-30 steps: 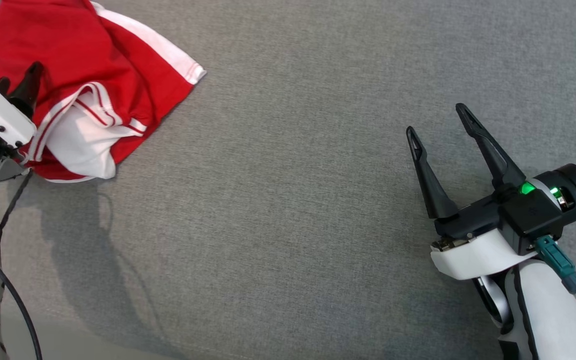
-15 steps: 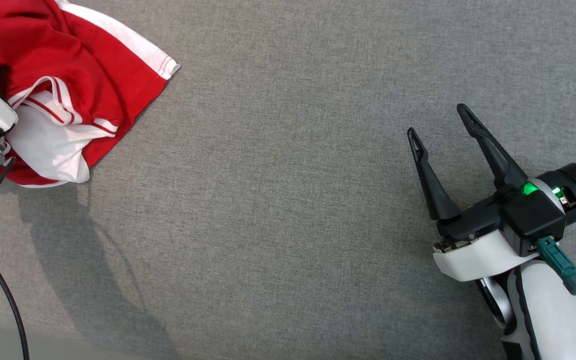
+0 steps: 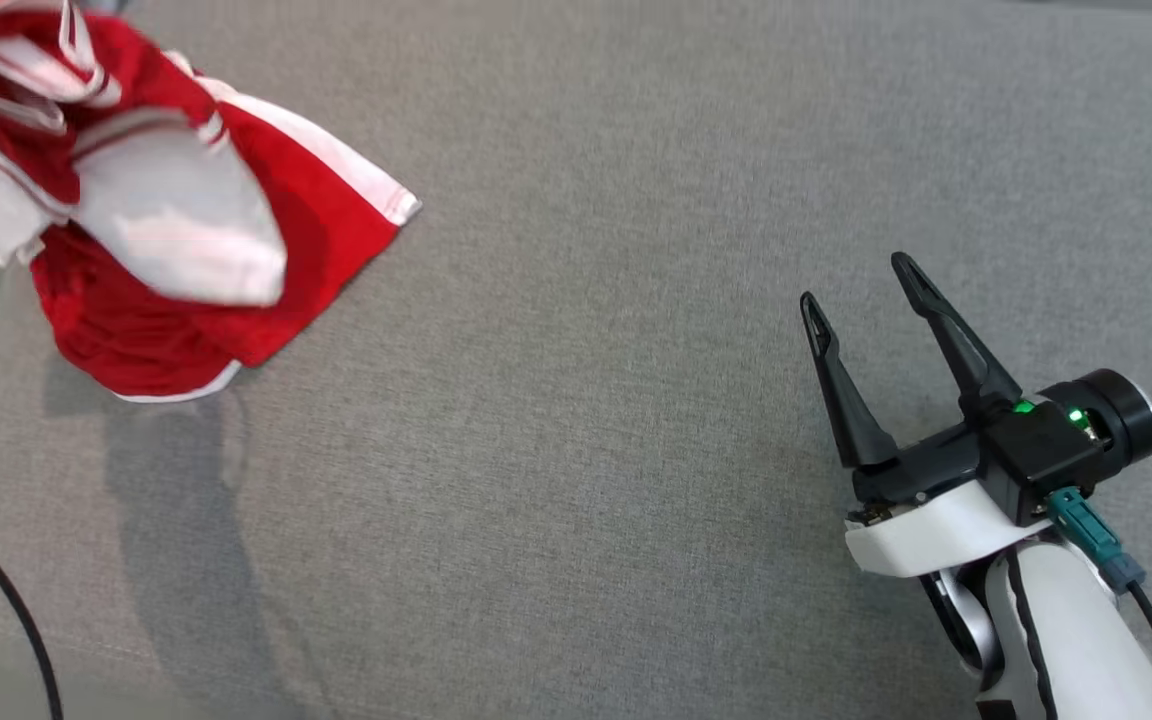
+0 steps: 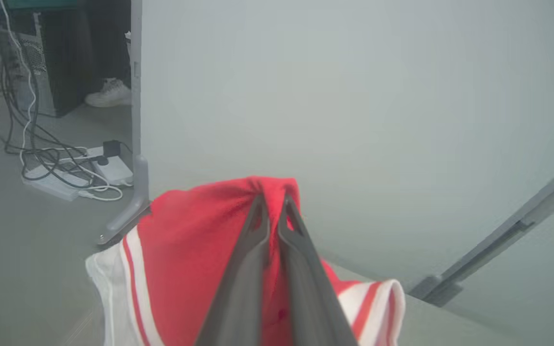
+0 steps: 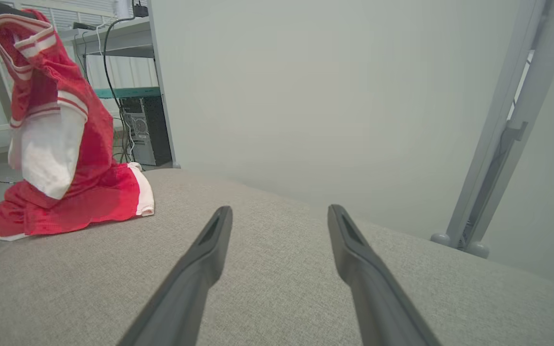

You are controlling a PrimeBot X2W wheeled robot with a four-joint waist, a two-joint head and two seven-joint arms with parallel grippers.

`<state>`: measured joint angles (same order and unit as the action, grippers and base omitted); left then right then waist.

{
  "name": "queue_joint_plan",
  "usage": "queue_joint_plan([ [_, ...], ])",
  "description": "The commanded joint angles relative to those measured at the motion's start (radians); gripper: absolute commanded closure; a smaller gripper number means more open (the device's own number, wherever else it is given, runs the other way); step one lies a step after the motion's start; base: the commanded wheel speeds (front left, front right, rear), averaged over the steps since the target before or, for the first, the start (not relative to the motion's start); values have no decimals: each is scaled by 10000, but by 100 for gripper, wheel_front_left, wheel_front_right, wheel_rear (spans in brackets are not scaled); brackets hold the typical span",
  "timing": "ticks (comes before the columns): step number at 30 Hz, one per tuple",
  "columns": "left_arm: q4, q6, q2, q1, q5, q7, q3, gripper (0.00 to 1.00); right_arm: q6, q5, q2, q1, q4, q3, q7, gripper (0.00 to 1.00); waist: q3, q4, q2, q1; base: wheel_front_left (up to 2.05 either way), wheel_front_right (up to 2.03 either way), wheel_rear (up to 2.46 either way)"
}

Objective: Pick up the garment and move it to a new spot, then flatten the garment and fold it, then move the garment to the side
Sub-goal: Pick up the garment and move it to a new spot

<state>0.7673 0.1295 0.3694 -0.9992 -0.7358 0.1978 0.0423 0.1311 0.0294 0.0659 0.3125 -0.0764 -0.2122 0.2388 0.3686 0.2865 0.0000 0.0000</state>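
The garment (image 3: 186, 250) is red with white panels and stripes. It hangs partly lifted at the upper left of the head view, its lower part still resting on the grey table. In the left wrist view my left gripper (image 4: 273, 204) is shut on a bunched red fold of the garment (image 4: 195, 250), which drapes down on both sides of the fingers. The right wrist view shows the garment (image 5: 60, 158) pulled up into a tall bundle at the far left. My right gripper (image 3: 861, 282) stands open above the table at the lower right, its fingers (image 5: 209, 240) holding nothing.
A grey fabric table (image 3: 576, 400) spreads across the head view. Beyond it stand a pale wall panel (image 5: 306, 86) and a grey metal post (image 5: 498, 129). Cables and a power strip (image 4: 65, 173) lie on the floor, and a person's shoe (image 4: 108, 93) shows there.
My left gripper closed on the garment and raised it, so the cloth now hangs as a tall bundle. The head camera shifted. The right gripper stayed open.
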Motion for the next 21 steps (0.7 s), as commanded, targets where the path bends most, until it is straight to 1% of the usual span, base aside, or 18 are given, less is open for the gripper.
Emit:
queue_joint_plan([
  [1, -748, 10, -92, 184, -272, -228, -141, 100, -7, -136, -19, -129, -139, 14, 124, 0, -597, 13, 0, 0, 0, 0, 0],
  [2, -1136, 9, -149, 292, -472, -280, -165, 100, -7, -184, -38, -137, -216, 8, 143, 0, -750, -5, 0, 0, 0, 0, 0],
  [3, -1881, 9, -167, 491, -677, -373, -239, 100, -7, -275, -73, -153, -319, 44, 206, 0, -1017, -61, 0, 0, 0, 0, 0],
  [5, -2612, 10, -251, 662, -820, -460, -306, 100, -7, -359, -103, -169, -418, 83, 226, 0, -1242, -138, 0, 0, 0, 0, 0],
  [11, -4921, -144, -934, 1242, -1337, -228, -404, 100, -7, -576, -120, -232, -521, 350, 292, 0, -1712, -630, 0, 0, 0, 0, 0],
  [14, -6023, -474, -1237, 1559, -1380, -66, -529, 100, -7, -735, -131, -217, -388, 497, 294, 0, -1757, -992, 0, 0, 0, 0, 0],
  [18, -7170, -927, -1870, 1908, -1445, 147, -971, 100, -7, -848, -124, -205, -165, 700, 277, 0, -1675, -1674, 0, 0, 0, 0, 0],
  [21, -7743, -1278, -2421, 2192, -1416, 147, -1361, 100, -7, -932, -128, -153, 7, 1002, 277, 0, -1530, -2236, 0, 0, 0, 0, 0],
])
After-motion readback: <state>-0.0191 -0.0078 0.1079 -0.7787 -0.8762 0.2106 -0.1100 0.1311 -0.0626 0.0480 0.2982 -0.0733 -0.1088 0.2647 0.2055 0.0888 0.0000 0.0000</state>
